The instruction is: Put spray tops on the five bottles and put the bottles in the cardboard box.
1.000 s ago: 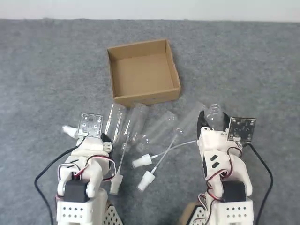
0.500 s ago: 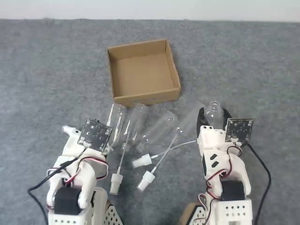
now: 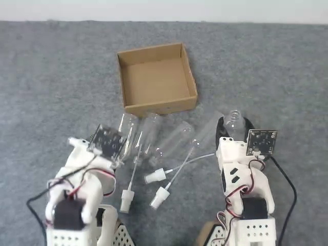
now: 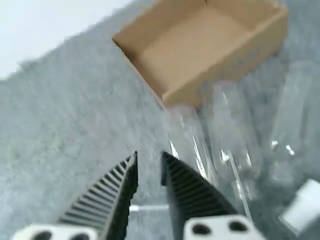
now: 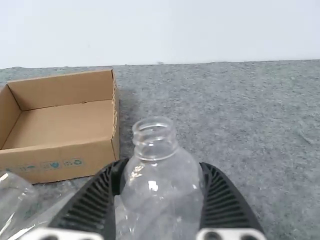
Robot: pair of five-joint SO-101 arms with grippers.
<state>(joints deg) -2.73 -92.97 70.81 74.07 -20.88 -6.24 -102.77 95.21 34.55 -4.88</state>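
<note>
From where I stand, the right gripper has its jaws only partly open around the belly of a clear bottle and clamped on it. It holds the bottle upright at right of centre in the high view, mouth facing up; I'd say that is so a top can be lowered straight in. The left gripper, at lower left, has its jaws drawn nearly together, with a thin white dip tube visible beyond the narrow gap. The white head of that spray top pokes out beside the arm, but it lies loose on the counter, not held in the jaws. Four more bottles lie fanned on the grey counter between the arms, just below the cardboard box. The box sits open at upper centre, and no bottle has gone into it. Three loose spray tops lie below the bottles, their tubes pointing up toward them. By my reckoning, no bottle is capped yet.
</note>
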